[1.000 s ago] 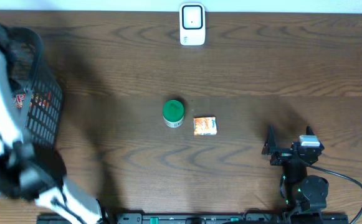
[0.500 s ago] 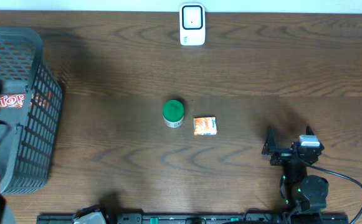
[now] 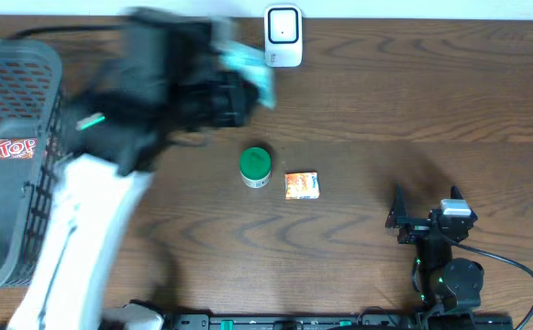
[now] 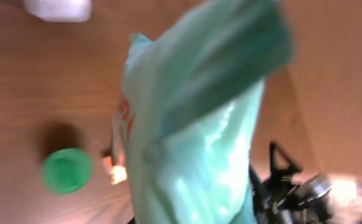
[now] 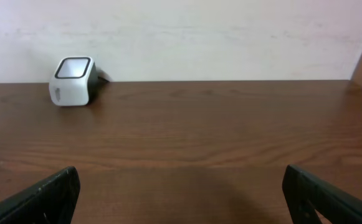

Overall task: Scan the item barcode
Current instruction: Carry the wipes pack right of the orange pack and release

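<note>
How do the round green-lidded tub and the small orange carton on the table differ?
The round green-lidded tub is circular from above; the small orange carton is rectangular. The tub stands upright; the carton lies flat. The tub's top is plain green; the carton's face is printed. Both rest on the brown wooden table.

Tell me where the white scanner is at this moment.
In the overhead view the white scanner stands at the far edge of the table, near the middle, beyond the green-lidded jar; the blurred pale green packet is just to its left.
</note>
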You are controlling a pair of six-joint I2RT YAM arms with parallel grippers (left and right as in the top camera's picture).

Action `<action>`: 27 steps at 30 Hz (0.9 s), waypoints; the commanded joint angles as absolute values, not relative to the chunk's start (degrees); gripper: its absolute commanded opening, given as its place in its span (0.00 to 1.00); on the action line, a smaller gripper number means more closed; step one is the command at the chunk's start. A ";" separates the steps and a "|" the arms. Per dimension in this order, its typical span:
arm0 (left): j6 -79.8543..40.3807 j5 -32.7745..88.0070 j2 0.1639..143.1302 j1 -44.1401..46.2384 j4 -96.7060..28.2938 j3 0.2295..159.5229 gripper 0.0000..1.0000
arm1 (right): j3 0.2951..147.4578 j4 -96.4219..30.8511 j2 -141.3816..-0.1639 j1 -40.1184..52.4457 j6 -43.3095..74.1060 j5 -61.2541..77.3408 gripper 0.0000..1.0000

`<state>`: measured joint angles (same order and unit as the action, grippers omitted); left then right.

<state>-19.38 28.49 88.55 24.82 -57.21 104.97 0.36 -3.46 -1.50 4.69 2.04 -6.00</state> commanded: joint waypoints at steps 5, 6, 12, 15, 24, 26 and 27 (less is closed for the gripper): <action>-11.16 46.48 103.98 35.51 -45.89 102.85 0.07 | 0.32 -3.66 -1.41 5.02 1.19 -6.11 0.99; -11.16 48.23 106.17 36.47 -44.29 102.85 0.08 | 0.32 -3.66 -1.41 5.02 1.19 -6.11 0.99; -12.05 52.34 117.56 40.18 -40.21 102.85 0.07 | 0.32 -3.66 -1.41 5.02 1.19 -6.11 0.99; -14.04 52.47 122.67 40.93 -40.03 102.85 0.07 | 0.32 -3.66 -1.41 5.02 1.19 -6.11 0.99; -13.98 56.49 132.73 41.06 -37.58 102.85 0.08 | 0.32 -3.66 -1.41 5.02 1.19 -6.11 0.99; -14.00 55.33 133.43 40.84 -37.74 102.85 0.07 | 0.32 -3.66 -1.41 5.02 1.19 -6.11 0.99; -14.00 54.33 133.43 40.69 -38.11 102.85 0.10 | 0.32 -3.66 -1.41 5.02 1.19 -6.11 0.99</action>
